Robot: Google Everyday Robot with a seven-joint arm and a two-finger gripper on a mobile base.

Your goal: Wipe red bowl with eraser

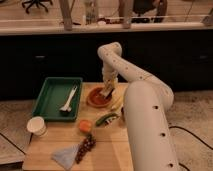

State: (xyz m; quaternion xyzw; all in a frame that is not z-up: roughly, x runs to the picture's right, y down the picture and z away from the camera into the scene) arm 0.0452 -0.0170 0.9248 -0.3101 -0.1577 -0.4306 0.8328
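Note:
The red bowl sits on the wooden table near its far edge, just right of the green tray. My gripper reaches down over the bowl's right side, at or just above its rim. A small whitish block, the eraser, shows at the gripper's tip against the bowl. The white arm runs from the lower right up and over to the bowl and hides the table's right part.
A green tray with a long white utensil lies at the left. A white cup, a small orange round object, a green item, a dark grape-like bunch and a grey-blue triangular cloth lie in front.

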